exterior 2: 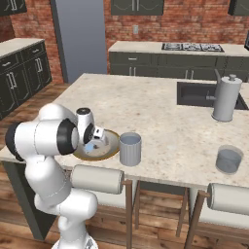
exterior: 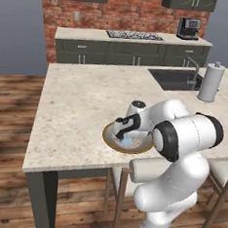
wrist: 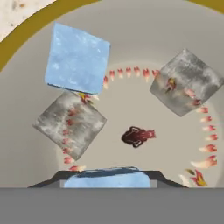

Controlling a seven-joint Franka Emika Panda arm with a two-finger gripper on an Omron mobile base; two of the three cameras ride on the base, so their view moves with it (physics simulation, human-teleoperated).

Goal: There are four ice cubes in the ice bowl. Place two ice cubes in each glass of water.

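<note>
Gripper (exterior: pixel 122 134) is down inside the ice bowl (exterior: pixel 110 139), which sits at the near edge of the counter (exterior: pixel 83 98), and the whole move turns on one thing: a pale blue ice cube (wrist: pixel 105 178) lies right between the dark fingertips (wrist: pixel 52 181) at the bottom of the hand view, dead ahead of the hand. The jaws look to be squeezing in on it from either side, though whether they have bitten I cannot tell. Deeper in the bowl, another blue cube (wrist: pixel 77 58) lies near the golden rim, flanked by two greyer cubes (wrist: pixel 70 124). From the right base view we get what the hand camera misses: one glass of water (exterior 2: pixel 130 149) just beside the bowl, the second glass (exterior 2: pixel 229 160) well apart from it along the counter.
</note>
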